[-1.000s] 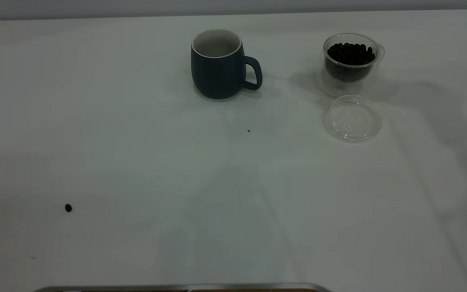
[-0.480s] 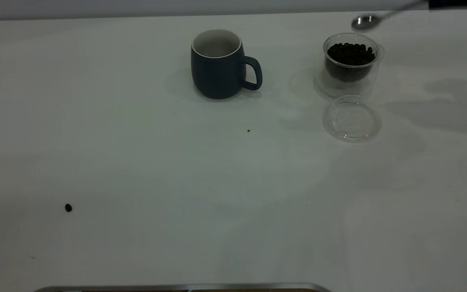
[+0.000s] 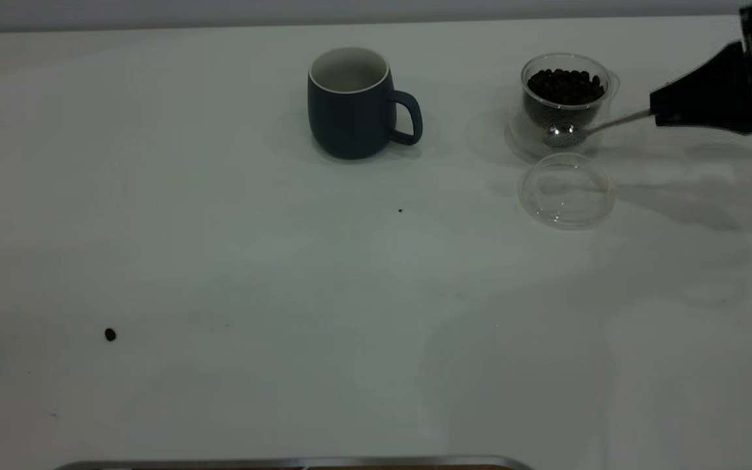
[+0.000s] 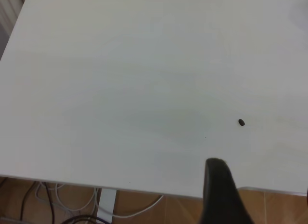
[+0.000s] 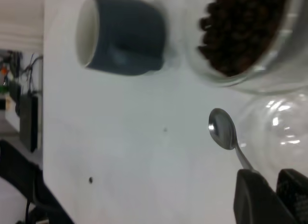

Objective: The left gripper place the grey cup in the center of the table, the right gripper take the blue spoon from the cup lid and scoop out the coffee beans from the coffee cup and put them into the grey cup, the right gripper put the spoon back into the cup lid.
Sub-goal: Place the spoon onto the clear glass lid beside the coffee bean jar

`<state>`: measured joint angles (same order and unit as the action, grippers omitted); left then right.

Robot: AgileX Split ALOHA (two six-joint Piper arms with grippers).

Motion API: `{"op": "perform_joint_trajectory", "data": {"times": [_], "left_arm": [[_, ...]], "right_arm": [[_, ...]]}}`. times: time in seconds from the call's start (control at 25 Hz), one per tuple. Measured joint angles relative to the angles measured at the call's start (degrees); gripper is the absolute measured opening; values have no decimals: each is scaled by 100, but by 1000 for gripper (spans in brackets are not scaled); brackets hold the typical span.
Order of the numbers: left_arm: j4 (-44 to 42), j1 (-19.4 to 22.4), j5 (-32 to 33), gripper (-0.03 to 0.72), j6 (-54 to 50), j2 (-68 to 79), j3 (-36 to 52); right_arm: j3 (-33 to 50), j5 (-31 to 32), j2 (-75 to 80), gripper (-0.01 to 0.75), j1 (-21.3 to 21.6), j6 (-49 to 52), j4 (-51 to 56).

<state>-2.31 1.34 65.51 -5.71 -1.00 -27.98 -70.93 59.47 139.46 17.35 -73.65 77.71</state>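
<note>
We see the right gripper [image 3: 655, 112] out at the right edge of the table [image 3: 284, 294], its black jaws clamped on the handle of the blue spoon [image 3: 575, 132]. The spoon reaches from the jaws toward the middle of the table, bowl end leading, and that bowl hangs in front of the lower wall of the coffee cup [image 3: 566, 91], with the cup lid [image 3: 566, 190] just beyond it on the near side. From the right wrist camera we catch the spoon's bowl [image 5: 222, 129] empty and shiny, between the glass cup [image 5: 245, 36] and the lid [image 5: 276, 132]. The coffee beans [image 3: 565, 85] fill the glass cup. The grey cup [image 3: 352, 103] stands upright well to the left of the spoon, handle pointing toward the glass cup. A stray bean [image 3: 110, 334] lies far off at front left. Of the left gripper [image 4: 221, 195] we see only one dark finger over the table's edge, but it stands open.
</note>
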Motion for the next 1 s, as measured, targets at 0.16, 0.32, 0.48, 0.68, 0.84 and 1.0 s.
{"op": "perform_joint_trajectory", "data": {"times": [0.16, 0.32, 0.48, 0.68, 0.84, 1.0], "left_arm": [[0, 0, 6, 489, 0, 0, 0], [0, 0, 6, 489, 0, 0, 0], [0, 0, 6, 489, 0, 0, 0], [0, 0, 6, 489, 0, 0, 0], [0, 0, 6, 489, 0, 0, 0], [0, 0, 6, 489, 0, 0, 0]], "right_arm": [[0, -73, 261, 92, 7, -153, 192], [0, -86, 450, 92, 7, -271, 298], [0, -100, 589, 92, 7, -414, 332], [0, -112, 662, 92, 7, -539, 465], [0, -116, 754, 93, 7, -817, 668], [0, -123, 910, 94, 1, -878, 790]]}}
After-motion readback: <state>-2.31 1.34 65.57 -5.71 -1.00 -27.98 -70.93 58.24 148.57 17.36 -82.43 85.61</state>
